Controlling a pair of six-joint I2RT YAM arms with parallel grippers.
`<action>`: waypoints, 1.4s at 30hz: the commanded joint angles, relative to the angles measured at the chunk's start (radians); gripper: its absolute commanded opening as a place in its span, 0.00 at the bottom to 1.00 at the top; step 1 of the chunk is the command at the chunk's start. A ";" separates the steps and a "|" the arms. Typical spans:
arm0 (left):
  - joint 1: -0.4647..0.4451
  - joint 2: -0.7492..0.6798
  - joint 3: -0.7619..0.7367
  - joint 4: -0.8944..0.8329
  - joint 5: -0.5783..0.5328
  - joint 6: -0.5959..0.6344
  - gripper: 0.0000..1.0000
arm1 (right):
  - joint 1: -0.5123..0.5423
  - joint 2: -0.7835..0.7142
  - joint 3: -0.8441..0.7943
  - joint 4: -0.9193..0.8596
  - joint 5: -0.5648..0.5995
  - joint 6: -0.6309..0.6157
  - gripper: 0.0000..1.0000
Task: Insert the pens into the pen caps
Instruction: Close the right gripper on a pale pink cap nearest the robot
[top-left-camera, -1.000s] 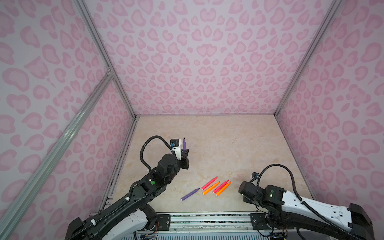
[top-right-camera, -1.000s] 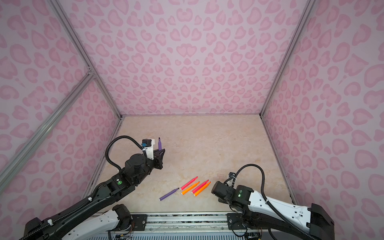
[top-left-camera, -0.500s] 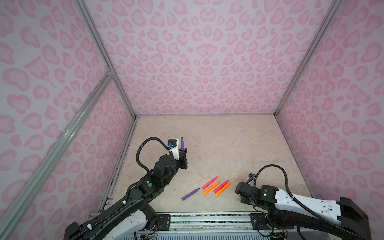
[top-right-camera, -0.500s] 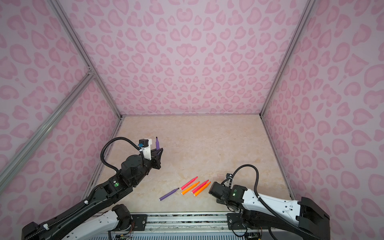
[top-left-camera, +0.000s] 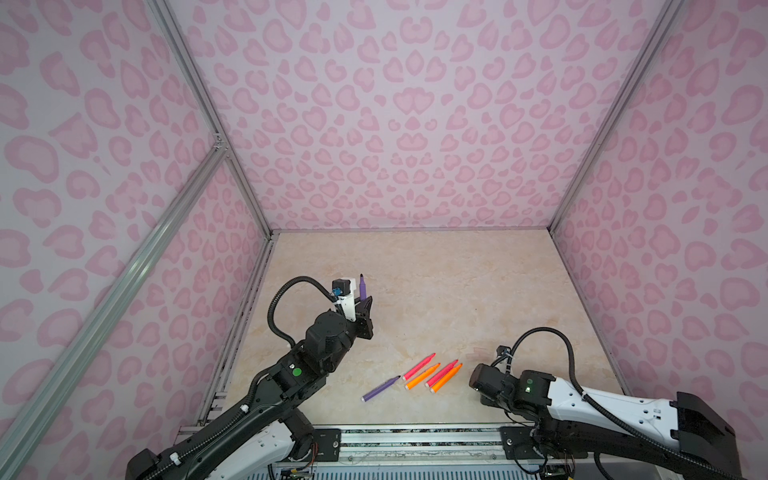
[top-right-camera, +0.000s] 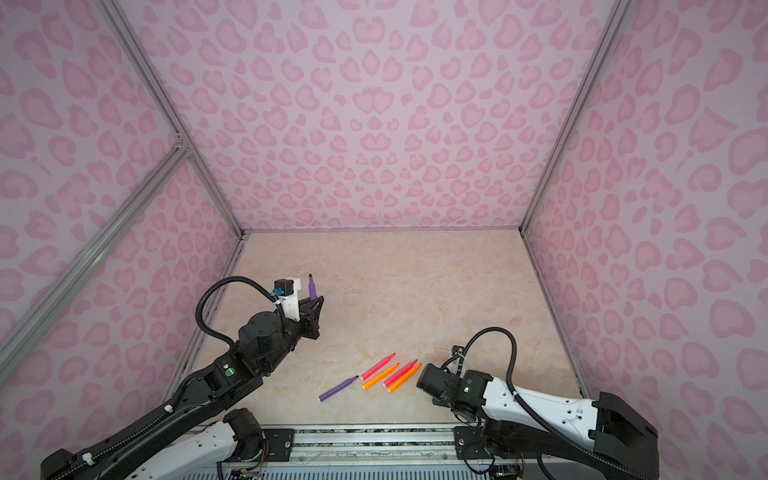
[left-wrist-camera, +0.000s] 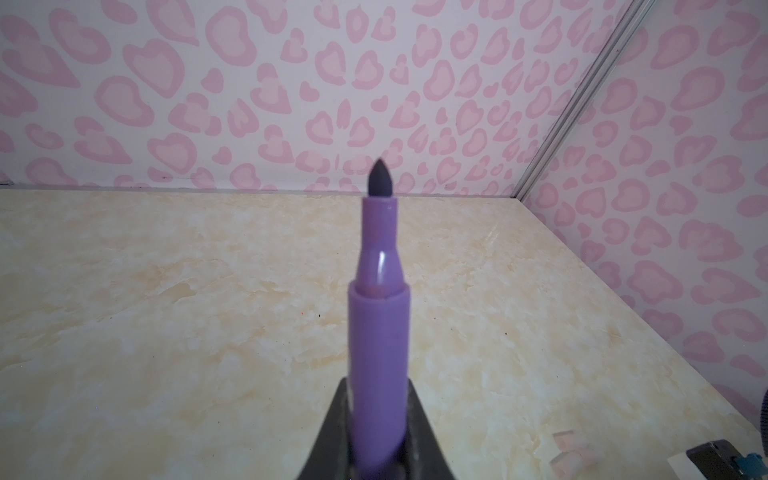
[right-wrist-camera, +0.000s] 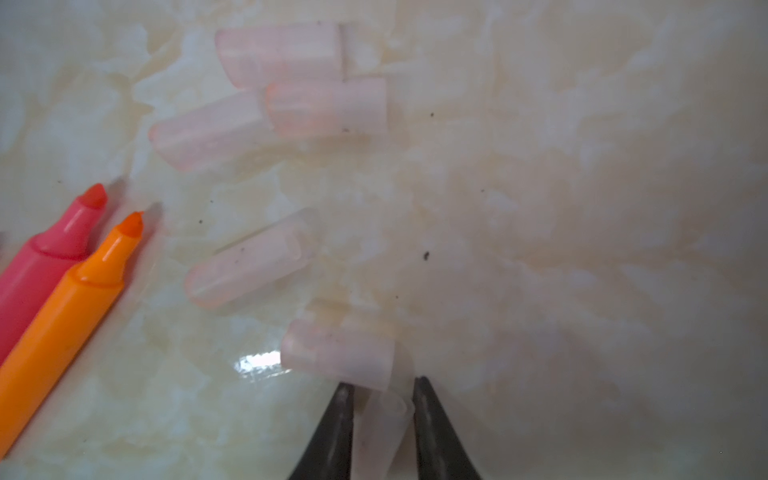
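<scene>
A: How is the held pen judged to handle?

B: The purple pen is clamped by its lower barrel in the left gripper, which is shut on it. The dark tip is left standing clear beyond the jaws, raised off the table. It is judged light and stiff, with a glossy barrel that may swivel if pushed off its axis.

A: And the caps?

B: One clear cap is seen between the jaws of the right gripper, low over the table. Whether it is pinched yet cannot be told. A second cap lies just ahead of the fingertips, and the remaining caps lie farther ahead. They are judged featherlight, thin-walled and slippery. A gentle hold near the closed end is advised, so that the mouth is left free and unsquashed.

A: The other pens?

B: A pink-red pen and an orange pen are seen off to one side of the right gripper.
</scene>
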 joint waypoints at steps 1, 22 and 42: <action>-0.001 0.005 0.000 0.023 -0.009 0.003 0.04 | 0.001 0.006 -0.017 -0.004 -0.014 0.007 0.27; 0.000 -0.002 -0.001 0.022 -0.012 0.006 0.04 | 0.030 0.004 -0.013 -0.028 -0.028 0.057 0.30; 0.000 -0.006 0.000 0.023 -0.003 0.005 0.04 | 0.082 0.063 -0.014 0.001 0.001 0.103 0.24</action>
